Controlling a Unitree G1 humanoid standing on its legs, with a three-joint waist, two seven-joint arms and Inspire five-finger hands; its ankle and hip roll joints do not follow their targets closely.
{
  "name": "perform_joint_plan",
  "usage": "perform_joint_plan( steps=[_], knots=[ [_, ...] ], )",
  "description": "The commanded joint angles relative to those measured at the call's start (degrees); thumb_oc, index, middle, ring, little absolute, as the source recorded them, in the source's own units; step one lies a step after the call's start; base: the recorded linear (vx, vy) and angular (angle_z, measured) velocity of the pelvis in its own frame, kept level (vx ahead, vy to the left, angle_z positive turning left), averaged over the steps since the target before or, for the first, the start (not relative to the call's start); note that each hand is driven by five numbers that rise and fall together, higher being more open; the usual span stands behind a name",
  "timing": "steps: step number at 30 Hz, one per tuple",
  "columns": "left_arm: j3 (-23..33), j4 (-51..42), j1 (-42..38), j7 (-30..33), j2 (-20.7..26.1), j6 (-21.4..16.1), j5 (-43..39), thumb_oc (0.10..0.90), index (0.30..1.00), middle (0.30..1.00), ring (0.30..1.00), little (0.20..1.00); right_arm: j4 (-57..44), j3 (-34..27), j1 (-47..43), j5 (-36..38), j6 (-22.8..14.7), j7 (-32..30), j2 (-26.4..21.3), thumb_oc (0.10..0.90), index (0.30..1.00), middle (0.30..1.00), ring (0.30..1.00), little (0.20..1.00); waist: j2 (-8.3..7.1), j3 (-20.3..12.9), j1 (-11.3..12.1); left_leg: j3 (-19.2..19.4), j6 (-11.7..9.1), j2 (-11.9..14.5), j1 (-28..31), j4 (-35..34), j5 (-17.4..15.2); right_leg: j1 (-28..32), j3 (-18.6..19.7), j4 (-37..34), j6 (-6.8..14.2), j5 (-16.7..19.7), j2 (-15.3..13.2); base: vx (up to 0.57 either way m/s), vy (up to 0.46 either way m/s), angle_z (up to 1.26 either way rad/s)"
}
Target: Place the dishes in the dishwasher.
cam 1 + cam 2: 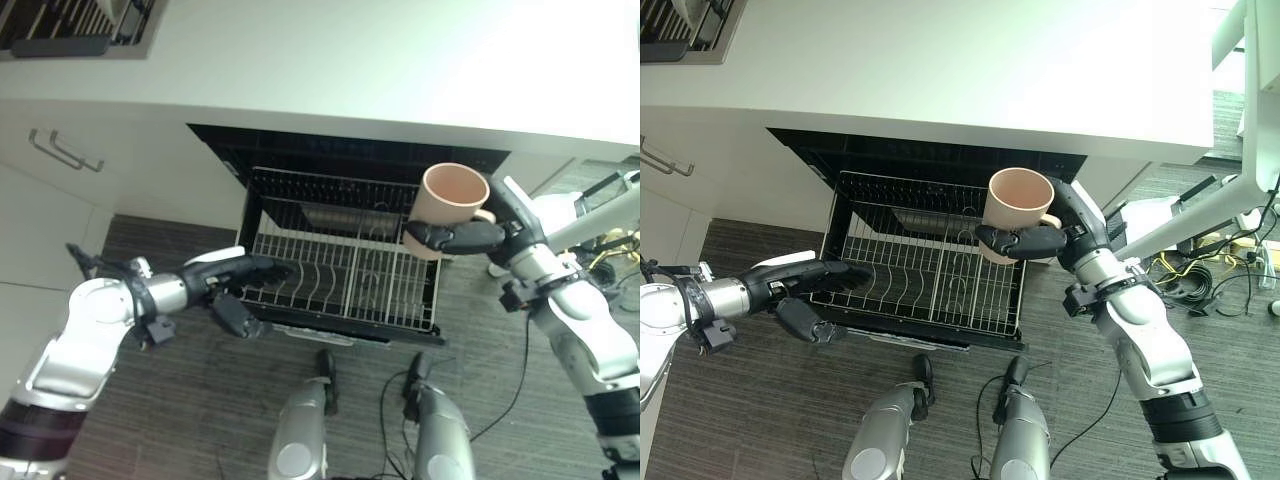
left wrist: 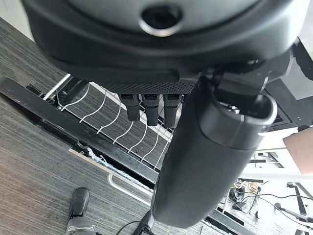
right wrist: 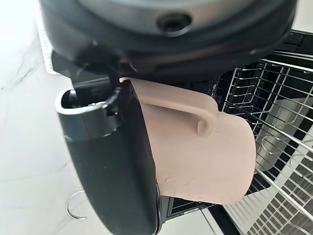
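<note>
We are carrying a pale pink mug (image 1: 452, 203) in our right hand (image 1: 470, 237), fingers and thumb curled round its body, mouth facing up and its handle turned toward the wrist. The mug is hanging in the air over the right rear part of the wire rack (image 1: 345, 262), which is pulled out of the open dishwasher (image 1: 300, 150) beneath the white countertop (image 1: 400, 60). It is not touching the wires; the rack lies below the mug and slightly toward our left.

That drop is what the coming move depends on, we are judging: the mug needs lowering and probably tipping so that its mouth faces down among the tines.

Our left hand (image 1: 240, 275) is reaching in at the rack's front left corner with straight fingers hovering above the wires, gripping nothing. It is well apart from the mug, so the right hand is doing the placing.
</note>
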Motion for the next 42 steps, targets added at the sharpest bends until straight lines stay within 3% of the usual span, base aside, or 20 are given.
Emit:
perform_joint_plan(
  steps=[1, 2, 4, 5, 29, 30, 32, 42],
  knots=[
    [1.4, -1.1, 1.1, 3.0, 4.1, -4.9, 4.6, 0.800, 0.900, 0.900, 0.900, 0.900, -6.0, -2.6, -0.6, 2.7, -7.8, -0.3, -0.9, 0.400, 0.300, 0.300, 0.300, 0.300, -1.07, -8.8, -0.8, -1.1, -5.3, 3.4, 2.8, -1.7, -1.3, 4.5, 2.6, 1.9, 8.7, -5.6, -5.9, 0.00, 0.000, 0.00],
    [1.5, -1.0, 1.2, 3.2, 4.1, -5.2, 4.7, 0.800, 0.900, 0.900, 0.900, 0.900, -6.0, -2.6, -0.6, 2.7, -7.8, -0.3, -0.9, 0.400, 0.300, 0.300, 0.300, 0.300, -1.08, -8.8, -0.8, -1.1, -5.3, 3.3, 2.8, -1.7, -1.3, 4.5, 2.6, 1.9, 8.7, -5.6, -5.9, 0.00, 0.000, 0.00],
    [2.7, 0.0, 2.1, 7.9, 4.2, -10.3, 6.1, 0.800, 0.900, 0.900, 0.900, 0.900, -6.3, -3.0, -0.4, 2.1, -7.7, -0.6, -0.6, 0.400, 0.300, 0.300, 0.300, 0.300, -1.16, -8.8, -0.6, -1.3, -5.3, 3.2, 2.9, -1.7, -1.4, 4.6, 2.7, 1.9, 8.9, -5.6, -5.9, 0.00, 0.000, 0.00],
    [2.8, 0.1, 2.2, 7.8, 4.3, -10.5, 5.9, 0.800, 0.900, 0.900, 0.900, 0.900, -6.4, -3.0, -0.3, 2.1, -7.6, -0.6, -0.6, 0.400, 0.300, 0.300, 0.300, 0.300, -1.17, -8.8, -0.7, -1.3, -5.3, 3.2, 2.9, -1.7, -1.4, 4.6, 2.7, 1.9, 8.9, -5.5, -5.9, 0.00, 0.000, 0.00],
    [0.2, 0.1, 4.7, 2.0, 1.8, -10.0, 11.0, 0.800, 0.900, 0.900, 0.900, 0.900, -5.0, -2.8, 1.5, 1.1, -8.0, -0.7, 1.3, 0.400, 0.300, 0.300, 0.300, 0.300, -1.44, -8.7, -1.1, -0.5, -4.9, 3.2, 3.1, -1.7, -1.7, 4.2, 3.0, 1.9, 9.1, -5.1, -5.8, 0.00, 0.000, 0.00],
    [-6.0, 2.3, 2.8, 0.9, 0.6, -8.9, 14.2, 0.800, 0.900, 0.900, 0.900, 0.900, -1.1, 0.7, -1.1, 0.3, -8.2, -2.8, 2.6, 0.400, 0.300, 0.300, 0.300, 0.300, -1.75, -8.4, -1.3, -0.1, -4.7, 3.2, 3.8, -1.7, -2.3, 5.0, 2.9, 1.9, 9.3, -5.4, -5.8, 0.00, 0.000, 0.00],
    [-10.3, 5.3, 0.0, 0.8, -0.4, -9.2, 16.0, 0.800, 0.900, 0.900, 0.900, 0.900, 2.7, 2.1, -3.8, 0.6, -8.6, -4.1, 2.9, 0.400, 0.300, 0.300, 0.300, 0.300, -1.75, -8.2, -0.8, -0.1, -4.6, 3.2, 3.9, -1.7, -2.2, 5.2, 2.8, 1.9, 9.2, -5.5, -5.7, -0.01, -0.017, 0.00],
    [-18.4, 12.7, -6.1, 8.2, -3.7, -11.6, 20.9, 0.800, 0.900, 0.900, 0.900, 0.900, 12.2, 5.5, -10.8, -0.7, -7.3, -6.7, 5.4, 0.400, 0.300, 0.300, 0.300, 0.300, -2.35, -8.4, 0.0, -0.6, -4.4, 2.8, 3.7, -1.7, -2.0, 5.1, 2.5, 1.9, 8.9, -5.0, -5.6, 0.00, 0.000, 0.00]
  ],
)
